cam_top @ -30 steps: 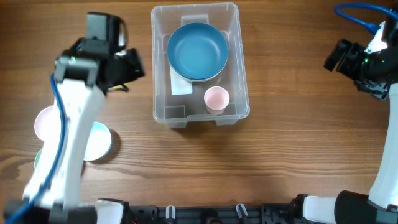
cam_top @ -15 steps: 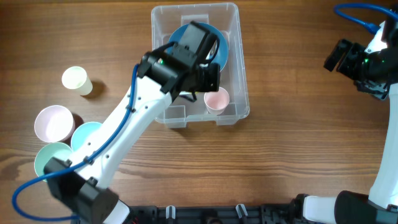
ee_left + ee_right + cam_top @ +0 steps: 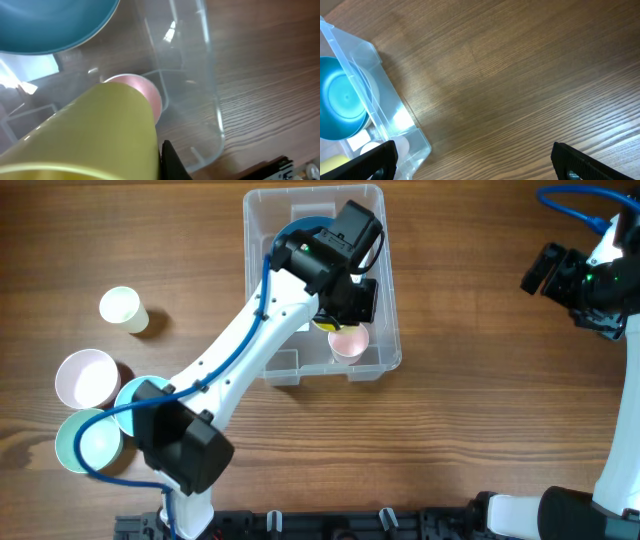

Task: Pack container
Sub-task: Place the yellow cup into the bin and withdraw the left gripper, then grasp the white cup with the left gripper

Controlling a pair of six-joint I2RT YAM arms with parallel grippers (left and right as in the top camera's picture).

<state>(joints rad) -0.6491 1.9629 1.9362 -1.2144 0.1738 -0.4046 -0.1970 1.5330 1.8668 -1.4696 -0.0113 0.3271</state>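
Note:
The clear container [image 3: 258, 240] stands at the back middle of the table. A blue bowl [image 3: 298, 238] and a pink cup [image 3: 349, 342] are inside it. My left gripper [image 3: 340, 315] reaches over the container and is shut on a yellow cup [image 3: 326, 326], held just above and beside the pink cup. In the left wrist view the yellow cup [image 3: 85, 135] fills the foreground, with the pink cup [image 3: 150, 92], the blue bowl [image 3: 50, 25] and the container wall [image 3: 206, 75] behind. My right gripper [image 3: 475, 155] is open and empty, far right of the container [image 3: 375, 60].
A cream cup [image 3: 122, 308] lies at the left. A white bowl [image 3: 85, 377], a light blue bowl [image 3: 133, 393] and a mint bowl [image 3: 85, 442] sit at the front left. The left arm crosses the table diagonally.
My left arm has swung from the table's left side over the container with the yellow cup, ending above the pink cup. The right arm has not moved.

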